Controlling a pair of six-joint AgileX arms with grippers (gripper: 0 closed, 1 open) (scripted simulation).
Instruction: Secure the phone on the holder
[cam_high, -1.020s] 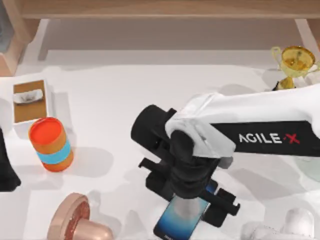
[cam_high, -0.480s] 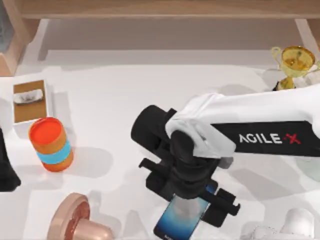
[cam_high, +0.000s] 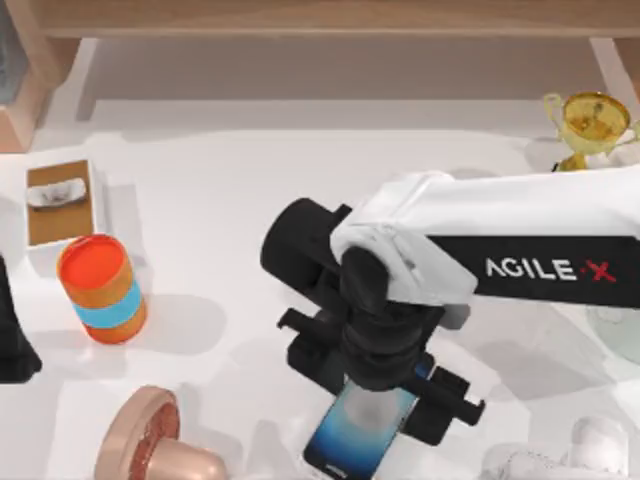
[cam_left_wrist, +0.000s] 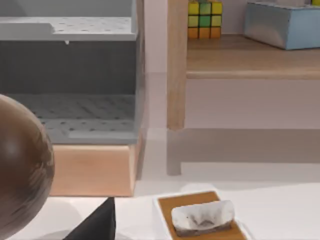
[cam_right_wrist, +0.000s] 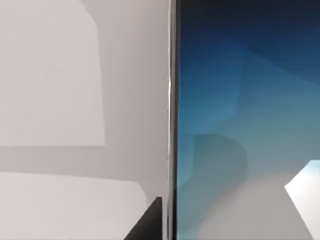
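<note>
The phone (cam_high: 352, 440), black-framed with a blue screen fading to white, is near the table's front edge at the middle, and its far end is hidden under my right gripper (cam_high: 378, 375). In the right wrist view the phone (cam_right_wrist: 240, 125) is very close, and a black fingertip (cam_right_wrist: 150, 222) lies against its long edge. The gripper looks shut across the phone's width. My left arm (cam_high: 12, 335) is parked at the table's left edge. A pale whitish object (cam_high: 585, 445) sits at the front right; I cannot tell whether it is the holder.
An orange and blue can (cam_high: 100, 288) and a tissue box (cam_high: 60, 200) stand at the left. A copper-coloured object (cam_high: 155, 440) is at the front left and a golden trophy (cam_high: 590, 125) at the back right. A wooden shelf (cam_high: 330, 20) lines the back.
My right arm has shifted slightly, its white link sitting a little higher in the top view. The phone has moved a touch leftward with the gripper.
</note>
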